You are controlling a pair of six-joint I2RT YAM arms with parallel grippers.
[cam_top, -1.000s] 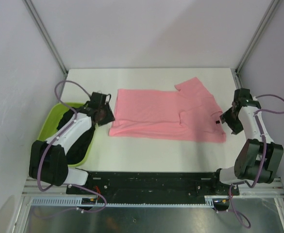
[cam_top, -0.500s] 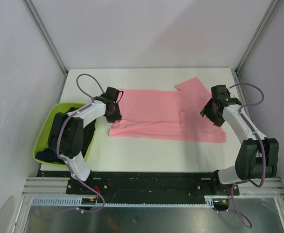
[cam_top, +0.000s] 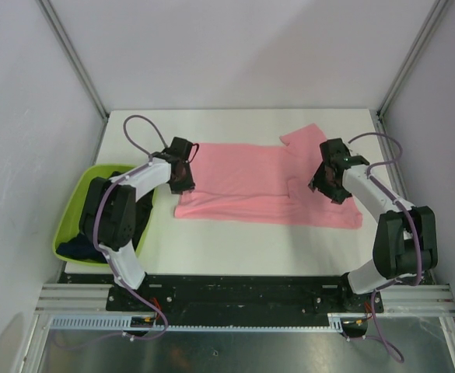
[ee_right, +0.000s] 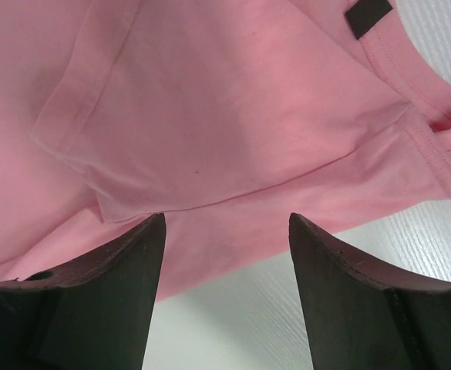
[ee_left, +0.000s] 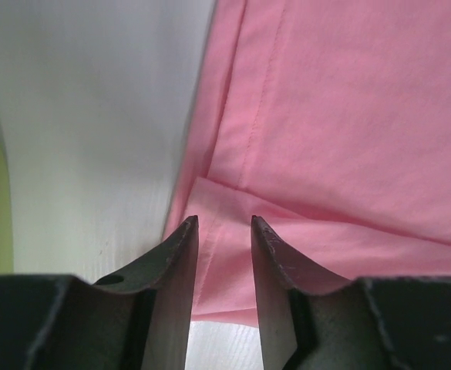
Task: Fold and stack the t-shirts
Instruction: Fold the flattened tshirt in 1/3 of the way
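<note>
The pink t-shirt (cam_top: pixel 250 175) lies spread flat across the middle of the white tabletop (cam_top: pixel 235 249), its sleeve folded in and its collar end toward the right arm. The left end effector (ee_left: pixel 223 223) is low over the shirt's left edge (just where a folded corner shows). Its fingers are parted by only a narrow gap, with nothing pinched between them. Whether the tips touch the cloth is unclear. The right end effector (ee_right: pixel 227 220) is released and spread wide above the folded sleeve, near the small dark collar label (ee_right: pixel 368 15), and it holds nothing. At the tabletop's left edge sits a green tub (cam_top: pixel 68 217) with dark cloth (cam_top: pixel 78 247) inside.
</note>
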